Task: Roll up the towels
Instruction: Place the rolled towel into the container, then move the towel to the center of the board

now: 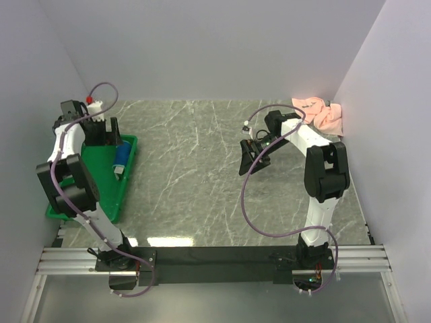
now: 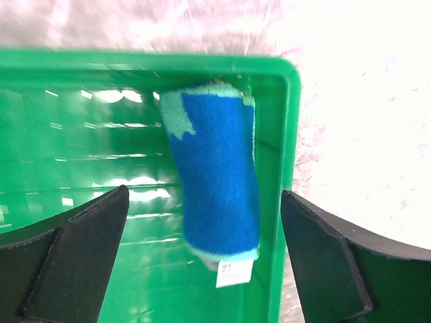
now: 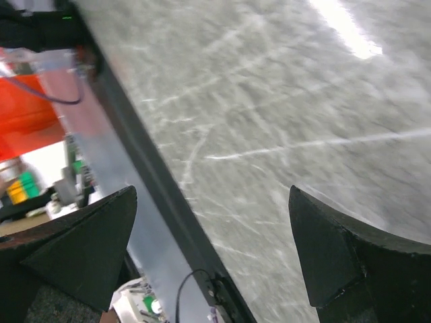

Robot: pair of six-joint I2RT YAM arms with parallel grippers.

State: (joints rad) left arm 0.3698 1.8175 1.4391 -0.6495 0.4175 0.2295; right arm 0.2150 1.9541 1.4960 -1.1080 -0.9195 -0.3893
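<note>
Two towels made up the job, and one looked finished: the blue towel lay rolled into a tight cylinder inside the green tray, close along one side wall, a white tag showing at its near end. The left gripper hung over it with jaws spread wide on either side of the roll, gripping nothing. The right gripper was likewise wide open and empty above the table. The pink towel sat bunched in the far right corner, clear of both grippers. By my judgement, the first roll was stowed and the second not begun. Next called for fetching the pink cloth onto open table and flattening it before rolling — crumpled folds would likely roll unevenly.
</note>
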